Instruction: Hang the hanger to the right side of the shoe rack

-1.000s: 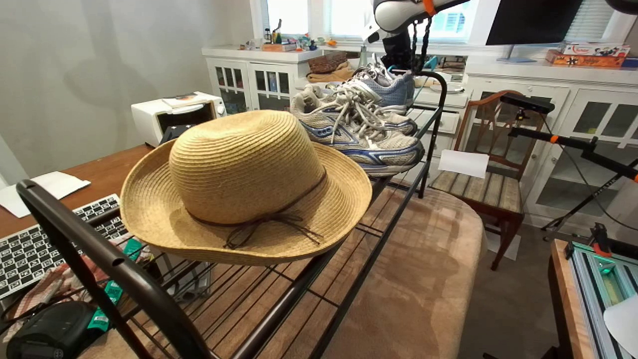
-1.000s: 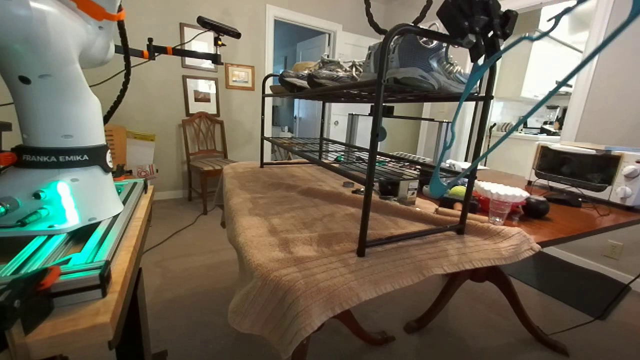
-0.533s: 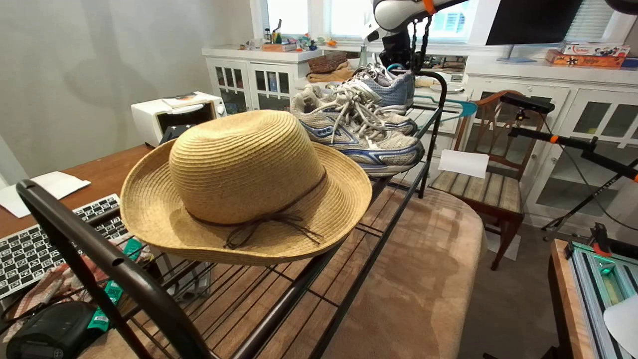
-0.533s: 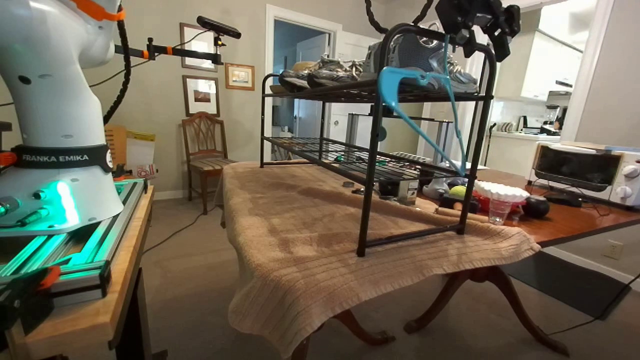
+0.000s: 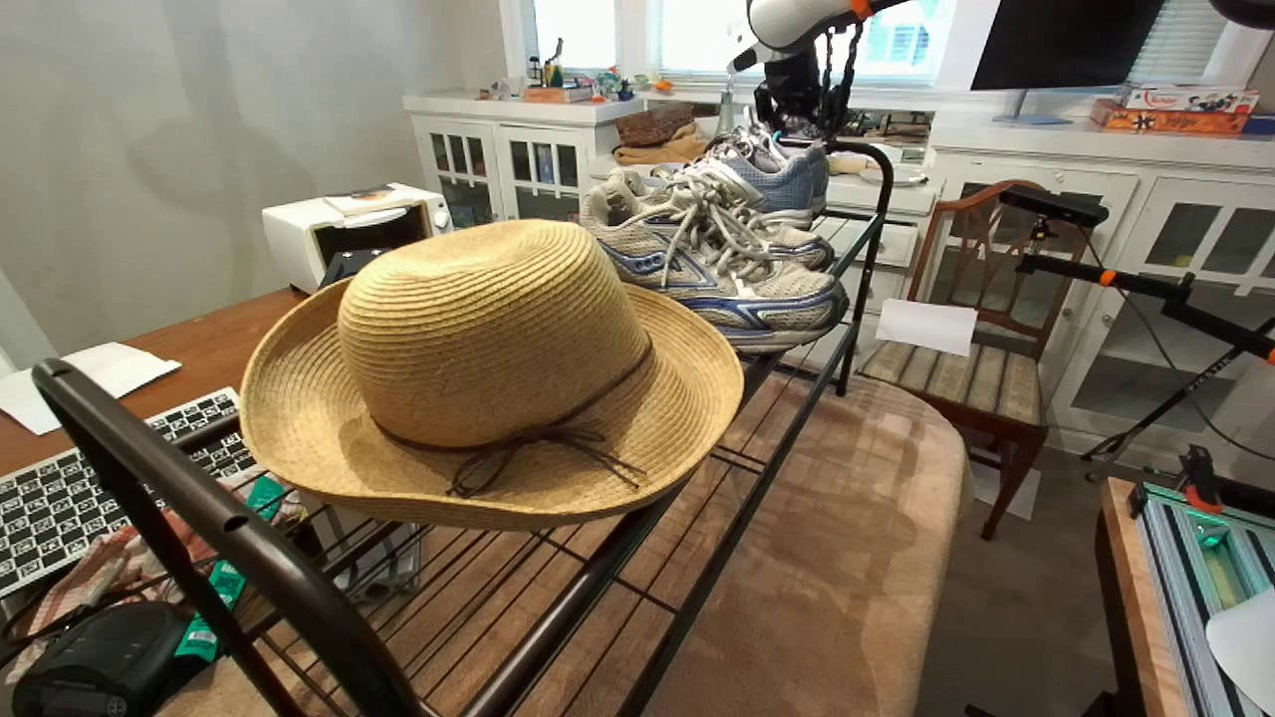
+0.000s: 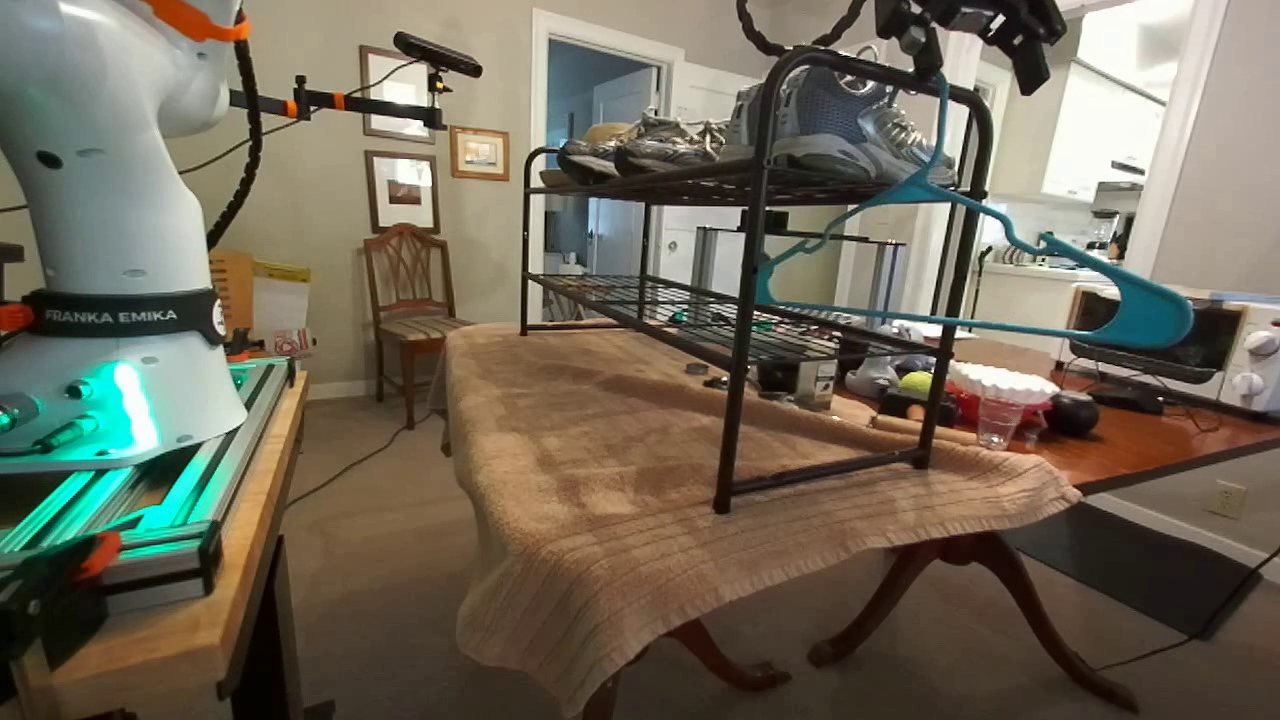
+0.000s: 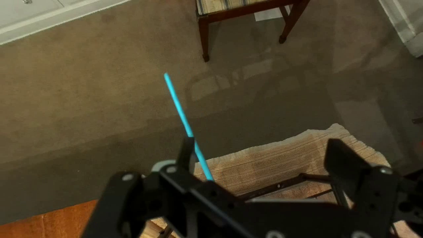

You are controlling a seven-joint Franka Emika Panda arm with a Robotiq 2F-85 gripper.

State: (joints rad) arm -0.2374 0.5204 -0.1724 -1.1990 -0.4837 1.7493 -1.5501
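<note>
Well, the hanger (image 6: 912, 188): thin, teal-blue, notched shoulders sloping to a broad rounded tip at picture-right in an exterior view, straight bottom bar dipping slightly that way. Slim hook, uppermost. It hangs at the end of the shoe rack (image 6: 747, 320), hook reaching up to the top rail. Curl of the hook masked by a finger there; can't tell whether it sits over the rail.

The claw (image 6: 978, 68) is at the top rail, fingers spread wide. Hook runs up to one fingertip; contact unclear.

Edges and room: one tip of the hanger meets the near post in the picture, touching or not I can't say. The other juts past the far post, across the face of the toaster oven (image 6: 1215, 340). Bottom bar well above the towel (image 6: 600, 430) spread on the desk (image 6: 1170, 450). Rack's feet at this end near the towel's fringed edge; beyond that edge, floor (image 7: 99, 99). Sneakers (image 5: 712, 259) crowd the top shelf near the end rail.

By view: wrist looks down, hanger as a bright blue strip just beside the finger at picture-left; a wooden chair (image 7: 238, 13) past the towel. Straw hat (image 5: 488, 349) looms large in an exterior view, on the rack's opposite end; from there the sneakers screen the end where the hanger is.
</note>
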